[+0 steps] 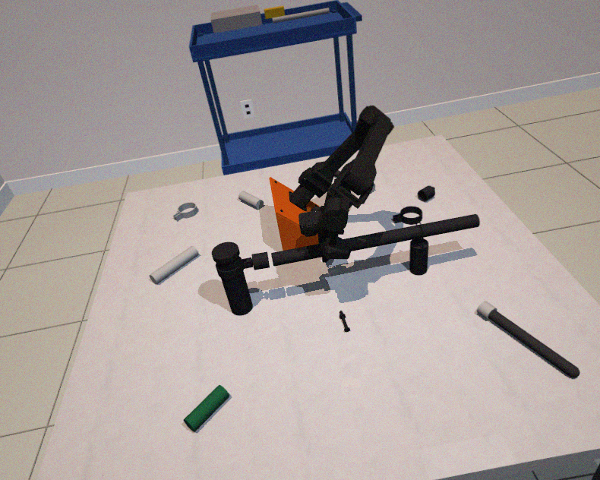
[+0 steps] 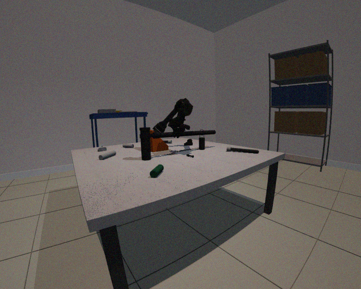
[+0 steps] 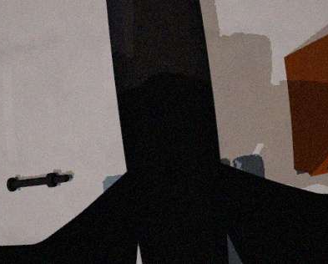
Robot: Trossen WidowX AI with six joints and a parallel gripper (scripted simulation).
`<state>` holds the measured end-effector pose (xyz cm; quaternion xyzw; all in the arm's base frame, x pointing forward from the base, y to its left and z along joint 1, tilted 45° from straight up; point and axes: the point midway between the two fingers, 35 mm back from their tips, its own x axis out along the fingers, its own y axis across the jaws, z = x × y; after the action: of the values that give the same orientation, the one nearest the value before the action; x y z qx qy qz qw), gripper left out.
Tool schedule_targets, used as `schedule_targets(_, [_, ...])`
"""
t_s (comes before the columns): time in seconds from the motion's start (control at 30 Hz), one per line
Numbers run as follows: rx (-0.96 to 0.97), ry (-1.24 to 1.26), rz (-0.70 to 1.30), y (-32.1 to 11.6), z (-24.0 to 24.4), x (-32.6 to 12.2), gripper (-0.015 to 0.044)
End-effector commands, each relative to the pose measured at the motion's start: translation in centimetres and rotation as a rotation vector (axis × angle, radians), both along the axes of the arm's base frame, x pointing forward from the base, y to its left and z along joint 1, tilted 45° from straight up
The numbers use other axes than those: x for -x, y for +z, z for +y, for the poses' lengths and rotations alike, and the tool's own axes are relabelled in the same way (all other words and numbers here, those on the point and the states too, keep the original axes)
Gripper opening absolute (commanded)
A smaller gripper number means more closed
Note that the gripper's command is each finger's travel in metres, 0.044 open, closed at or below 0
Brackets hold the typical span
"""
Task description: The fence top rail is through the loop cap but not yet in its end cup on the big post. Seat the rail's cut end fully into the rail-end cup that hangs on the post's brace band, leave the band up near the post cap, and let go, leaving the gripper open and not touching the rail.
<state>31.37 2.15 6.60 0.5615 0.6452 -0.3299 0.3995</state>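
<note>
Rail (image 1: 403, 235) (image 2: 190, 133) (image 3: 165, 54) in the hand (image 1: 335, 250) (image 2: 177, 135), cup (image 1: 260, 260) just beside (a sliver apart).

In the wrist view, the black rail (image 1: 414, 231) (image 2: 193, 133) (image 3: 164, 50) ran off the top edge, and the orange bracket (image 1: 290, 227) (image 2: 158, 145) (image 3: 311, 109) was cut off at the right. The jaws (image 1: 335, 248) (image 2: 177, 134) were too dark there for their contact surfaces to be made out. From the exterior, the small bolt (image 1: 344, 321) (image 2: 190, 155) (image 3: 38, 181) was too tiny to show detail.
</note>
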Motion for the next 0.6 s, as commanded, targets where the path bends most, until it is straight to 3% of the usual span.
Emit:
schedule_targets(0.0, [0.01,-0.01,-0.001,-0.52,-0.98,-0.03,0.0])
schedule_targets(0.57, [0.008,-0.005,0.002,-1.0,-1.23,0.04,0.0])
